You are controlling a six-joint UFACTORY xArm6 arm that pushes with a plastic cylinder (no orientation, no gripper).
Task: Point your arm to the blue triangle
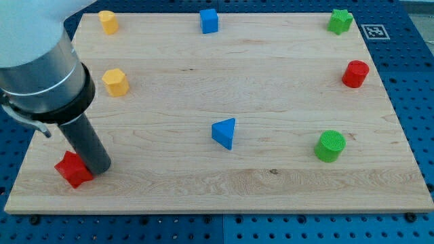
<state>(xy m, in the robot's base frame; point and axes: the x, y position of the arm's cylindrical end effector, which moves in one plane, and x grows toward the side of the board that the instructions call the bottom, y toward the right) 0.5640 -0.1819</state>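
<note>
The blue triangle (224, 132) lies on the wooden board (224, 74) a little below its middle. My rod comes down from the view's upper left, and my tip (97, 168) rests near the board's lower left corner. The tip sits right beside a red star-shaped block (72, 169), touching or almost touching its right side. The blue triangle is far to the right of my tip and slightly higher in the view.
A yellow block (108, 21) sits at the top left and a yellow hexagonal block (116, 82) lies below it. A blue cube (209, 20) is at top centre, a green star block (340, 21) at top right, a red cylinder (354, 73) at the right edge, and a green cylinder (330, 146) at the lower right.
</note>
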